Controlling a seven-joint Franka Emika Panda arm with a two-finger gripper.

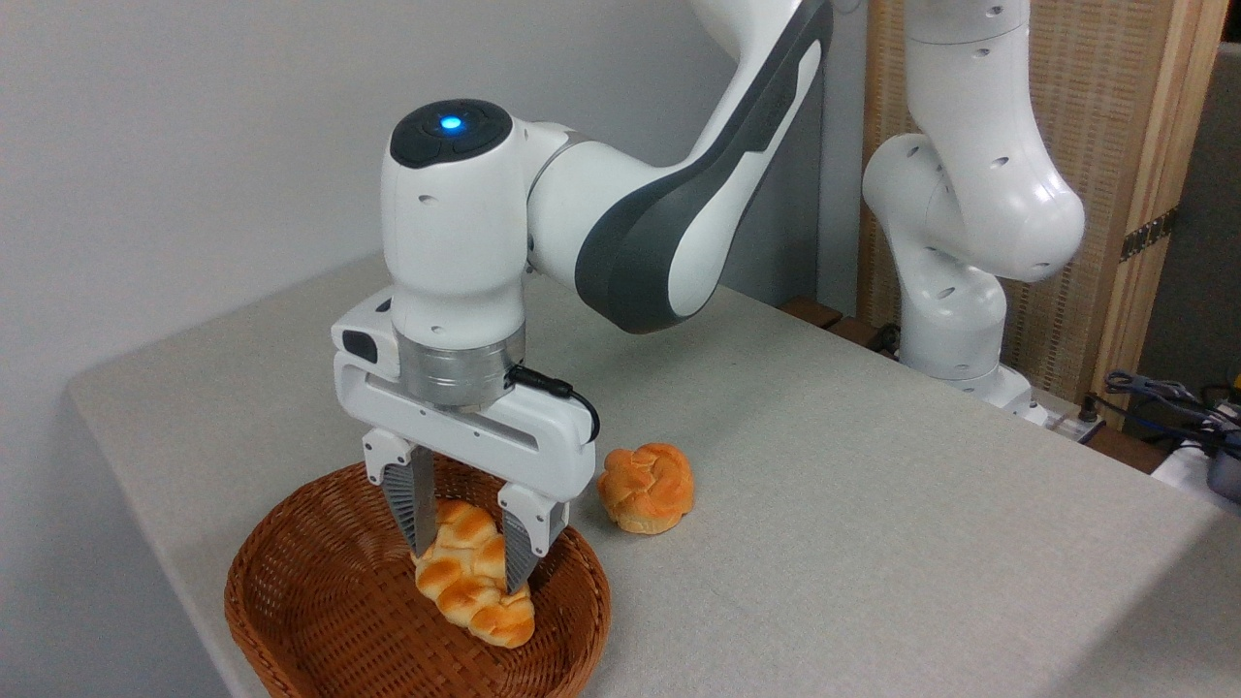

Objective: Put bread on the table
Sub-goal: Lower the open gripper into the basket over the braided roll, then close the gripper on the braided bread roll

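Bread not yet on the surface, the hand is around it in the basket.

The bread (472, 574) lies inside the wicker basket (291, 591); the hand (467, 565) straddles it, fingers narrow on both sides (real squeezing I cannot tell). Lifting and placing on the surface (873, 504) remain. The basket's front edge is cut off.

There is one elongated braided golden-orange loaf of bread (472, 578). There is one round knotted orange bun (646, 488). There is one brown round wicker basket (320, 601). There is one large light grey table (873, 504). Two white robot arms, one with a two-finger gripper (468, 562), are counted also.
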